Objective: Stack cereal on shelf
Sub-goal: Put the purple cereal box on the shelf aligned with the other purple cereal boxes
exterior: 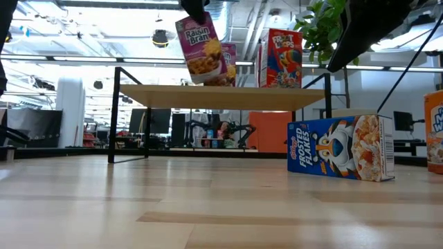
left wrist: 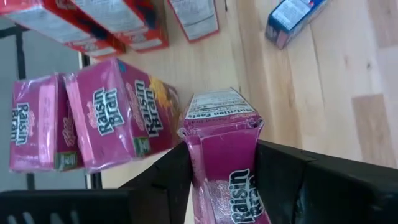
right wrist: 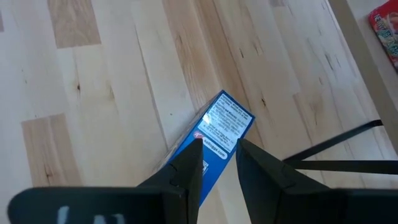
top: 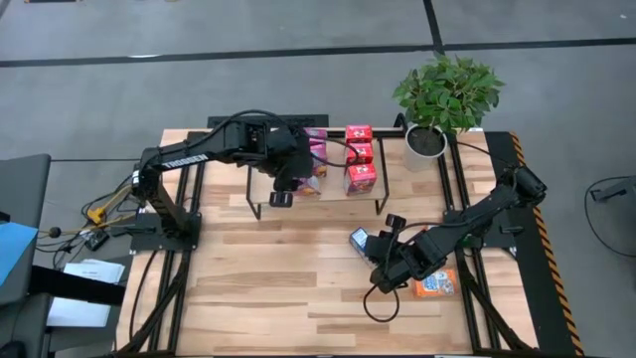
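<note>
My left gripper (left wrist: 221, 149) is over the shelf (exterior: 221, 97), part open around a magenta-pink Raisin Bran box (exterior: 201, 45). Two more pink boxes (left wrist: 118, 115) stand on the shelf board, next to three red boxes (top: 360, 156). My right gripper (right wrist: 219, 149) hovers open above a blue Frosted Flakes box (exterior: 339, 146), which lies on its side on the table in front of the shelf. The right gripper's fingers do not reach this box in the low view. An orange box (top: 435, 285) rests on the table by the right arm. My left gripper has the pink box between its two fingers (left wrist: 168, 177), one on each of two opposite sides. It is near the box's upper end (exterior: 192, 24), coming from above. The box is tilted below the fingers, its lower end (exterior: 210, 77) just above the shelf board.
A potted plant (top: 444, 99) stands at the shelf's right end near the table's far right corner. The shelf's black legs (exterior: 114, 114) stand on the tabletop. Bare wood lies across the table's near and left parts (top: 268, 288).
</note>
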Robot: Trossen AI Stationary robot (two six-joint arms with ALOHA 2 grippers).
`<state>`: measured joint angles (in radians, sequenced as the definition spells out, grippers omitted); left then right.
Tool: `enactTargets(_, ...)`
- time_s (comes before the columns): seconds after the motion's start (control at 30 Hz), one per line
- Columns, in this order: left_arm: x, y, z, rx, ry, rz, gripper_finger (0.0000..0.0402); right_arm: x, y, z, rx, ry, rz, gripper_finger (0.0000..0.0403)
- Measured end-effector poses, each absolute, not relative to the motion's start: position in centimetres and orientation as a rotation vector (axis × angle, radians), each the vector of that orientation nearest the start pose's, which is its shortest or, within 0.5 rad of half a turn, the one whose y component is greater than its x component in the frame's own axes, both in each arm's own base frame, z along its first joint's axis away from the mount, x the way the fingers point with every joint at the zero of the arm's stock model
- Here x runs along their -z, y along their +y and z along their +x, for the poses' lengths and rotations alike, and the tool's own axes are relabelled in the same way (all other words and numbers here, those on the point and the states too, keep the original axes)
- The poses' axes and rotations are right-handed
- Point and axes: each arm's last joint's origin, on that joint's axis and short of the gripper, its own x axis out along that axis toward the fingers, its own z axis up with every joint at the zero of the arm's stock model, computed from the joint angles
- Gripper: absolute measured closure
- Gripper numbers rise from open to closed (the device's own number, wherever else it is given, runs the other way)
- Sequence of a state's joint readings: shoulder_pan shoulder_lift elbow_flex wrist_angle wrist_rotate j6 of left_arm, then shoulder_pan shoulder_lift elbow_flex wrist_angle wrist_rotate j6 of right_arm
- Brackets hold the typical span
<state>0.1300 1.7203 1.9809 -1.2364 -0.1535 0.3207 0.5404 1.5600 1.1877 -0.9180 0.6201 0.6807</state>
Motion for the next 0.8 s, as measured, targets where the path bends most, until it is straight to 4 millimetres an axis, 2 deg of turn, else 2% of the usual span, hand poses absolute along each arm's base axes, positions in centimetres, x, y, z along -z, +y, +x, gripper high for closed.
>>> enactTargets(0.23,-40.38,4.81,33.18,-0.091,1.021,0.327,0.0248,-24.65,13.61,25.95,0.415,0.972,-0.092,0.028)
enactTargets(0.53,-40.85,4.93,33.76,-0.111,0.949,0.356,0.0206,-24.65,13.61,25.95,0.416,0.971,-0.091,0.0281)
enactTargets(0.8,-41.19,5.26,33.94,-0.249,0.935,0.425,0.0196,-24.63,13.66,25.94,0.405,0.98,-0.082,0.0282)
